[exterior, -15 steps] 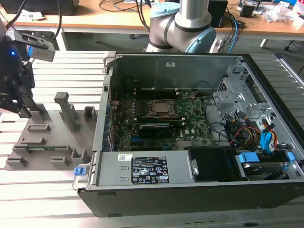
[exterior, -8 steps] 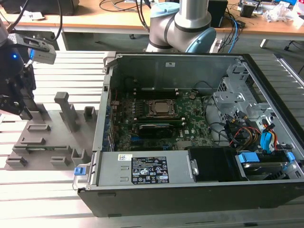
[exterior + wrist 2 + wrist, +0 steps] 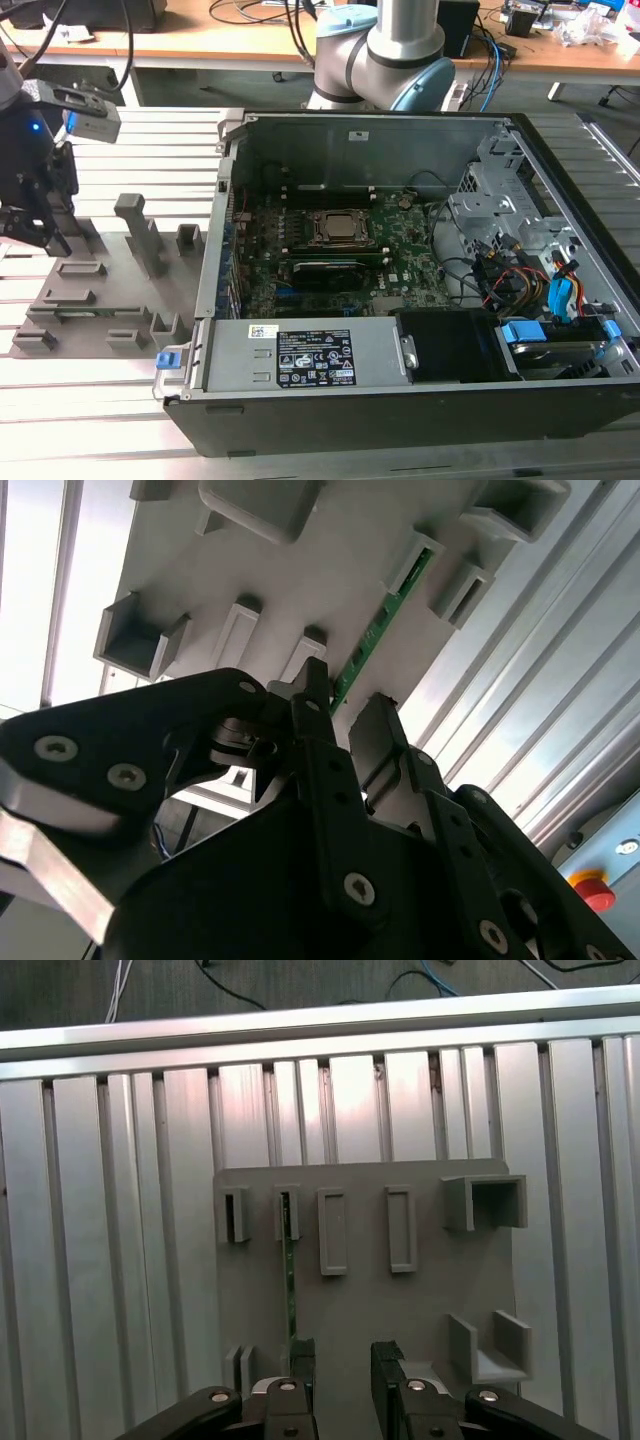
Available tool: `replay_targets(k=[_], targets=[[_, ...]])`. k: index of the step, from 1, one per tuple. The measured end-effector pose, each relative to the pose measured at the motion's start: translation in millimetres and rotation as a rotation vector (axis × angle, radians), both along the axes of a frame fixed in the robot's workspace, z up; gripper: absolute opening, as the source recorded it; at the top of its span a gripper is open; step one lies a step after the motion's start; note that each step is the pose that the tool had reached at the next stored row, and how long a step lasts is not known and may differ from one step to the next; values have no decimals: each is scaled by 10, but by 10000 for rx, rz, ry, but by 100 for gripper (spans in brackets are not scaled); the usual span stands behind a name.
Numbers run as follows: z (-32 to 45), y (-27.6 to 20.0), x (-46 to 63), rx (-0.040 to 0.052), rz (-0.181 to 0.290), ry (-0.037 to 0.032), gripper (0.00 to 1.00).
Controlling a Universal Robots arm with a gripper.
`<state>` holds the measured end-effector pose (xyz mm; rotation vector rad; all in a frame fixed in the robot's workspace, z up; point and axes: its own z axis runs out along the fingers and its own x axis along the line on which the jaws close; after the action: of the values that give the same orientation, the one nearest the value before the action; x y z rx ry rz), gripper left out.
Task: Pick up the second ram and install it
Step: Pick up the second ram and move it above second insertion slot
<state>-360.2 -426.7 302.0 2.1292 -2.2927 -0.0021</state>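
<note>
- Black gripper [image 3: 340, 1358] hovers over grey plastic holder tray [image 3: 400, 1310]; fingers [image 3: 303, 1360] spread apart, holding nothing.
- Long green circuit-board ram stick [image 3: 290, 1280] stands on edge in the tray's slots.
- Risk: the stick looks off-centre in the gap, so a finger may strike its edge.

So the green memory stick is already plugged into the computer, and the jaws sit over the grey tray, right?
Not quite. The green memory stick stands on edge in the grey tray, as the first wrist view shows, not in the computer. The jaws are indeed over the tray.
</note>
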Motion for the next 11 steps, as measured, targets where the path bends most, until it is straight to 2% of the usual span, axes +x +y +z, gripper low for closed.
replay_targets(k=[11], targets=[[-143, 0, 0, 0, 0, 0, 36]])
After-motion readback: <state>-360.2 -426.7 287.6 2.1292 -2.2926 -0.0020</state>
